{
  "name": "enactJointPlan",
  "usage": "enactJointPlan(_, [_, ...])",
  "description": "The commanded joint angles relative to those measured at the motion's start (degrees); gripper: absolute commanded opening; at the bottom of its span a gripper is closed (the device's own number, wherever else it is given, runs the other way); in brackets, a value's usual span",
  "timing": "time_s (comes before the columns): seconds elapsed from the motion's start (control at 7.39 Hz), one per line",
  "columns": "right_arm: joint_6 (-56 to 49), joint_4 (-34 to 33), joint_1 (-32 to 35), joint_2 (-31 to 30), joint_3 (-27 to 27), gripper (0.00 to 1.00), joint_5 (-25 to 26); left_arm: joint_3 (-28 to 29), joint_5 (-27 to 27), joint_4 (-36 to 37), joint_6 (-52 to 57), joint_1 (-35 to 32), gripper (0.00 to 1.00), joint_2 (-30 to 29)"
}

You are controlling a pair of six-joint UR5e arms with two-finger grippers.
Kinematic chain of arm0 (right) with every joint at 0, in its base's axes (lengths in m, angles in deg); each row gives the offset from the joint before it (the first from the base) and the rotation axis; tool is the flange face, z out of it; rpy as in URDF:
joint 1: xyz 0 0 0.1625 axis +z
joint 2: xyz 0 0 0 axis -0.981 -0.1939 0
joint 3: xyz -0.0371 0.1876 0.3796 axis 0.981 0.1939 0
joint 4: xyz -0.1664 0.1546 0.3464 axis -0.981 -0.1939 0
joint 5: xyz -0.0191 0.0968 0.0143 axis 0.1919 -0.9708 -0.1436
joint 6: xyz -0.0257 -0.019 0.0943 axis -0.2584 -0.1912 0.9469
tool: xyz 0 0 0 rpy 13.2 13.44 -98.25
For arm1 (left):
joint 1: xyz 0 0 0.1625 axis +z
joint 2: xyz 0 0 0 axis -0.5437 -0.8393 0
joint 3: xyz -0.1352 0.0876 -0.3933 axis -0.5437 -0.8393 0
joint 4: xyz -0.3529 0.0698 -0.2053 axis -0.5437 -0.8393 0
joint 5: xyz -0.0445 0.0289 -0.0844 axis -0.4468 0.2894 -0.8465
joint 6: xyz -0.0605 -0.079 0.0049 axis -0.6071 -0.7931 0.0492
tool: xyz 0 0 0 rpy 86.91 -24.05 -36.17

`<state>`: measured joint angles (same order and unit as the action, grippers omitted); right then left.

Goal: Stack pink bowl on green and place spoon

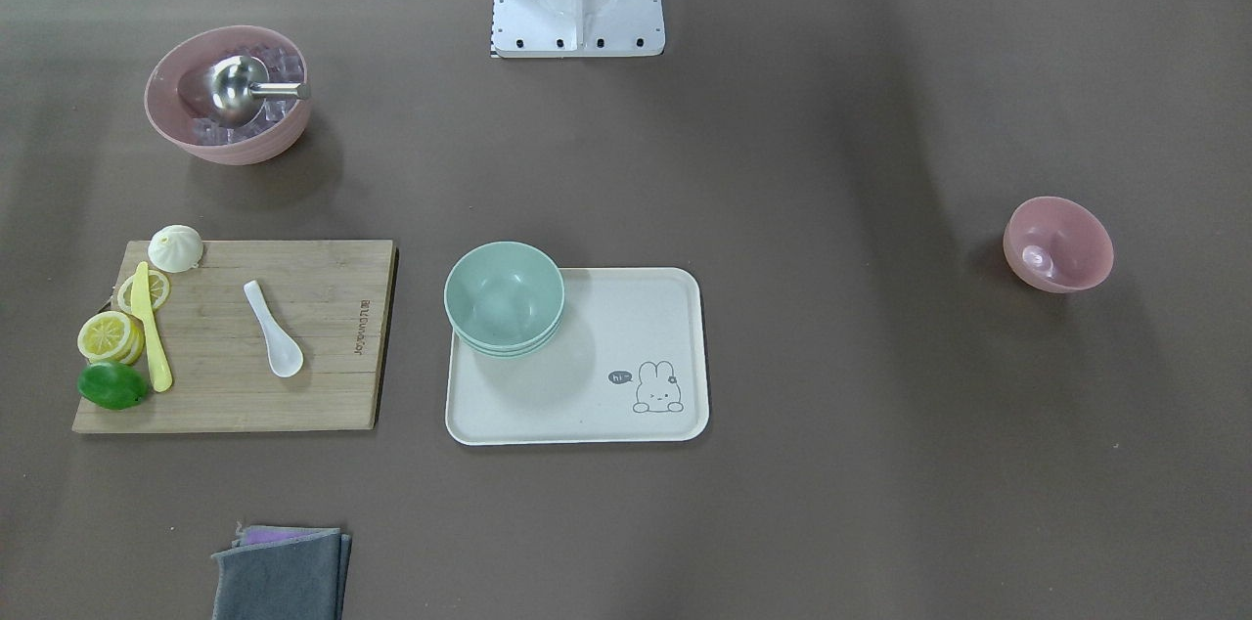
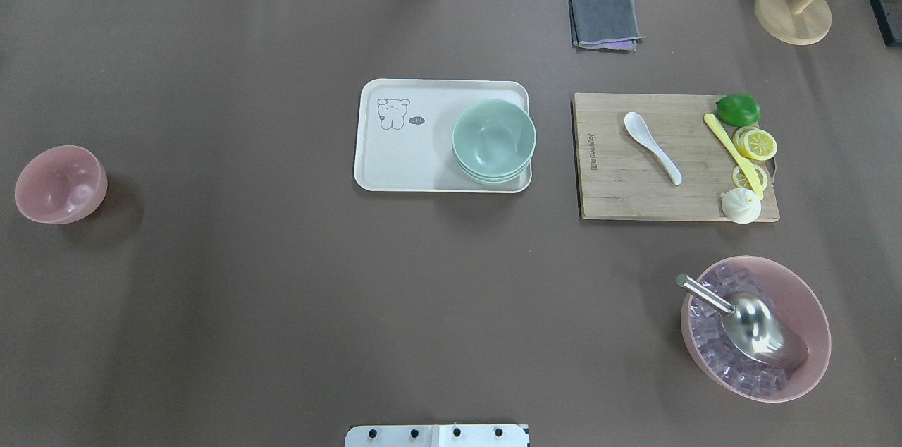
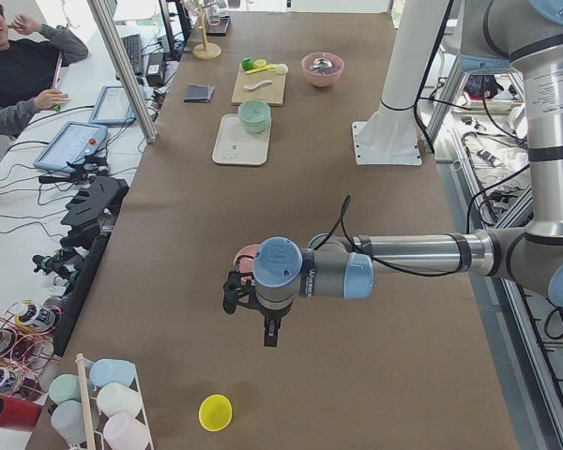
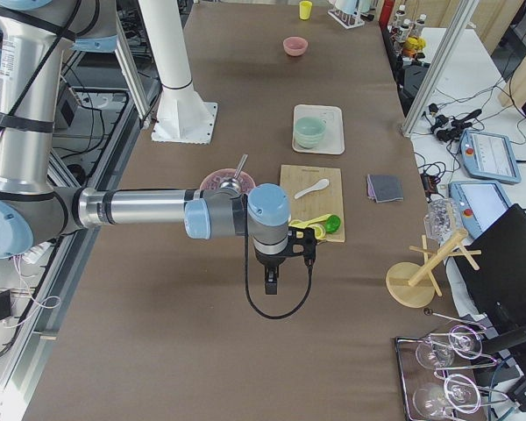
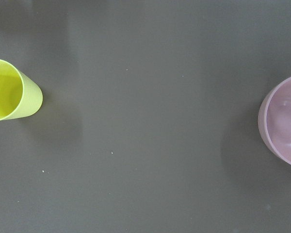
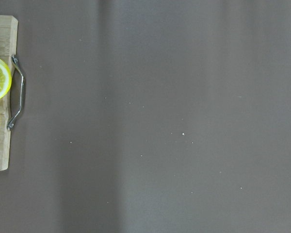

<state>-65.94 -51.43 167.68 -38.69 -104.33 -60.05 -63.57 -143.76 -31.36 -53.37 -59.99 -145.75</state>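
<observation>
The small pink bowl (image 1: 1057, 244) stands empty and alone on the brown table, far out on my left side (image 2: 60, 184); the left wrist view shows it at its right edge (image 5: 283, 121). Stacked green bowls (image 1: 505, 297) sit on a corner of the cream tray (image 1: 606, 327). The white spoon (image 1: 274, 332) lies on the wooden cutting board (image 1: 323, 385). My left gripper (image 3: 229, 293) hovers beside the small pink bowl; I cannot tell whether it is open. My right gripper (image 4: 272, 270) hovers past the board's end; I cannot tell its state either.
A large pink bowl (image 2: 755, 327) holds ice cubes and a metal scoop. Lemon slices, a lime, a yellow knife and a white bun lie on the board's end. A folded grey cloth (image 2: 604, 22), a wooden stand (image 2: 793, 12) and a yellow cup (image 5: 9, 91) are nearby.
</observation>
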Motion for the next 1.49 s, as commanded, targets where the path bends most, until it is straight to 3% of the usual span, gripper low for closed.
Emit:
enactJointPlan(0.0, [-0.07,0.11,0.0,-0.09,0.09,1.0,-0.17,-0.12,0.11,-0.09,0.04,-0.06,0.99,-0.11])
enactJointPlan(0.54, [-0.77,1.59,0.0,0.08,-0.61,1.0,-1.14,-1.71,0.11,-0.09,0.05,0.38,0.99,-3.44])
enactJointPlan(0.95, [-0.34,8.09,0.0,-0.18,-0.44,1.0,-2.54,-0.48,-0.68,-0.01,-0.04,0.82,0.99,-10.98])
enactJointPlan(1.35, [-0.25,15.02,-3.23,1.39,-0.18,1.0,-3.34,-0.56,-0.85,-1.05,0.74,2.93,0.99,-11.45])
